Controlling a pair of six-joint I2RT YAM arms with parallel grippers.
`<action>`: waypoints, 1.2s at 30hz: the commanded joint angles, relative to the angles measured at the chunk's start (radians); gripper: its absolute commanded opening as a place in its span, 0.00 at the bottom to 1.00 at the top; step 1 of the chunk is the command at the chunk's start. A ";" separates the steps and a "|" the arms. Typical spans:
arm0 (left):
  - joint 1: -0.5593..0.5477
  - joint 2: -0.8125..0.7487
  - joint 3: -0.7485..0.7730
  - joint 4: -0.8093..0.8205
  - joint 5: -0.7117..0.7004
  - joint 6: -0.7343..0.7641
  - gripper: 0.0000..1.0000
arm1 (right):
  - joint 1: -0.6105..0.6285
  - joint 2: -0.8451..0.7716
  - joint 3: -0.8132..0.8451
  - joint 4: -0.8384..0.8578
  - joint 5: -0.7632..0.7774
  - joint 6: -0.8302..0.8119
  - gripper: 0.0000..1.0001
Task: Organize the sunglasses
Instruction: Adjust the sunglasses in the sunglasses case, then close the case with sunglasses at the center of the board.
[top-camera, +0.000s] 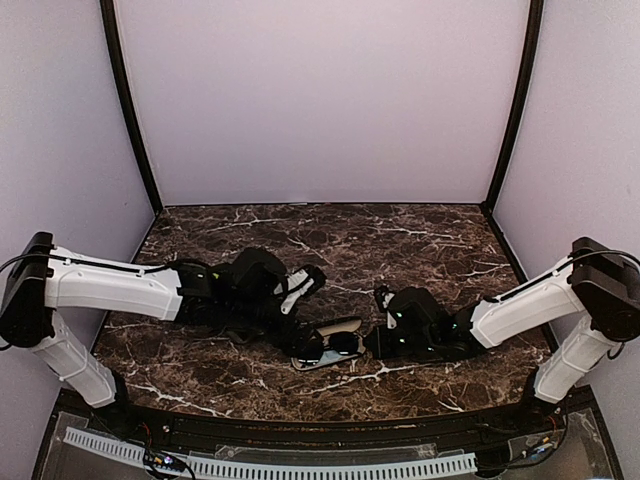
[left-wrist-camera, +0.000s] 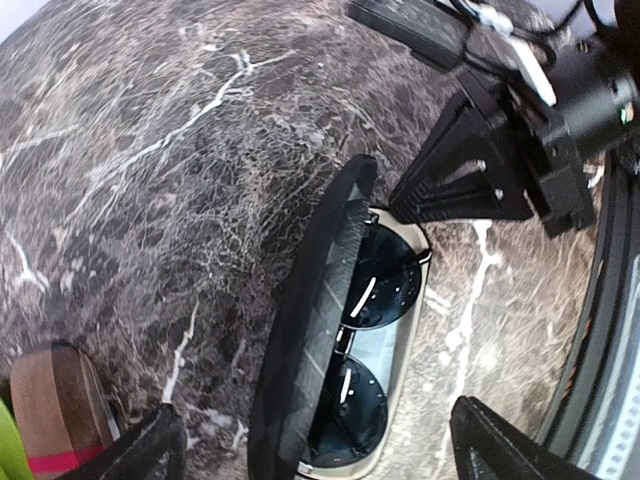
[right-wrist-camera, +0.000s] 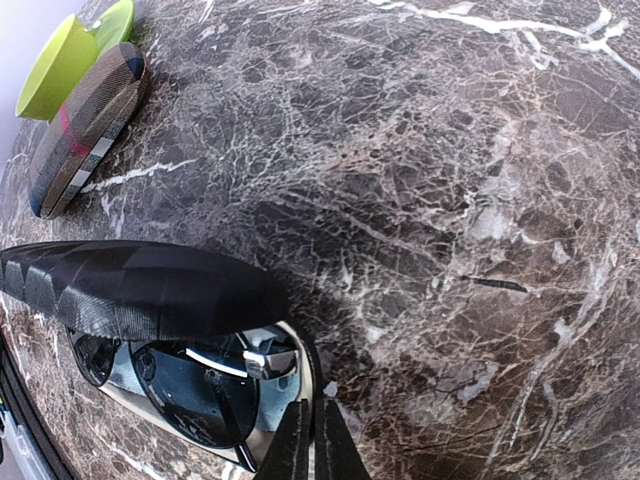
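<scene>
- One pair of sunglasses (left-wrist-camera: 378, 290) lies folded inside an open hard case (left-wrist-camera: 305, 340) at the middle of the marble-patterned bench (top-camera: 400, 235), dark lenses up on the pale lining. This pair is already stowed.
- The case's black lid stands half raised over them, so the step in hand looks like closing it up.
- The left tool (left-wrist-camera: 315, 420) hovers over the near end of the case with its fingers spread wide on either side, gripping nothing.
- The right tool (right-wrist-camera: 312, 435) has its fingers pressed together, tips right at the rim of the case's far end. I cannot tell whether a sliver of rim is pinched between them; it reads as bracing the case.
- Next move, as I judge it: push the lid down onto the base while the other end is held steady. The press needs to land squarely, or the case may skate on the smooth bench.
- A second case (right-wrist-camera: 85, 125), brown plaid and shut, sits well apart at the bench's left side, touching a lime-green object (right-wrist-camera: 60, 60).
- No second pair is in view, so I cannot say how much of the job remains.
- Writing: none legible — no brand shows on lenses, frame or either case, just a faint check weave on the black lid.
</scene>
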 joint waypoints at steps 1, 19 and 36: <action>-0.003 0.044 0.054 -0.049 0.058 0.208 0.97 | 0.014 0.013 0.030 0.015 -0.008 -0.014 0.04; -0.071 0.285 0.232 -0.179 -0.005 0.414 0.99 | 0.014 0.013 0.046 0.006 -0.010 -0.018 0.04; -0.148 0.385 0.244 -0.171 -0.179 0.392 0.93 | 0.014 0.033 0.032 0.018 -0.014 -0.008 0.04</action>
